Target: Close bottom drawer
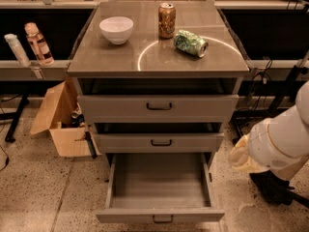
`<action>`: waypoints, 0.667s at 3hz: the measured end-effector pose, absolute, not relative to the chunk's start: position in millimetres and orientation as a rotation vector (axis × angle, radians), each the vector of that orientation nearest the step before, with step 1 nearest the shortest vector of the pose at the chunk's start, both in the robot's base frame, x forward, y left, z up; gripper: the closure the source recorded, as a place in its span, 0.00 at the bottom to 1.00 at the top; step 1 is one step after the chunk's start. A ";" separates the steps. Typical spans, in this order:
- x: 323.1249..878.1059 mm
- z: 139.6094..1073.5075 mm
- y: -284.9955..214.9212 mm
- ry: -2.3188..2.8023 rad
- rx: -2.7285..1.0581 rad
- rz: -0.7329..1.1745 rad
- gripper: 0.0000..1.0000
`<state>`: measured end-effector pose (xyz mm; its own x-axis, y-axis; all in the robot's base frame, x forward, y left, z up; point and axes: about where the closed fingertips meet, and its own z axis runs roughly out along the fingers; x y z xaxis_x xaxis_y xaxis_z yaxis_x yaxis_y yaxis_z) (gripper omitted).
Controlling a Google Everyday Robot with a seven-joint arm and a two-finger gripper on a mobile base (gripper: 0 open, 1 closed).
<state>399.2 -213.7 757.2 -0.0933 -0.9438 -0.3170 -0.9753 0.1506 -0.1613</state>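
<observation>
The bottom drawer (159,187) of the grey cabinet is pulled far out toward me; its plain grey tray is bare and its narrow front with a small dark bar handle (162,219) sits at the lower edge of the view. The middle drawer (159,142) and the taller top drawer (158,107) stick out a little. My white arm (280,139) hangs at the right of the cabinet, level with the lower drawers. The gripper itself is in view.
On the cabinet top (120,57) stand a white bowl (116,29), an upright can (166,19) and a crushed green can (190,43) on its side. An open cardboard box (60,120) lies on the floor at left. Two bottles (38,43) stand on a left shelf. Cables hang at right.
</observation>
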 end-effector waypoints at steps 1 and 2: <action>392.7 728.9 -218.2 2.115 -1.810 0.121 1.00; 387.3 699.5 -218.2 2.098 -1.808 0.185 1.00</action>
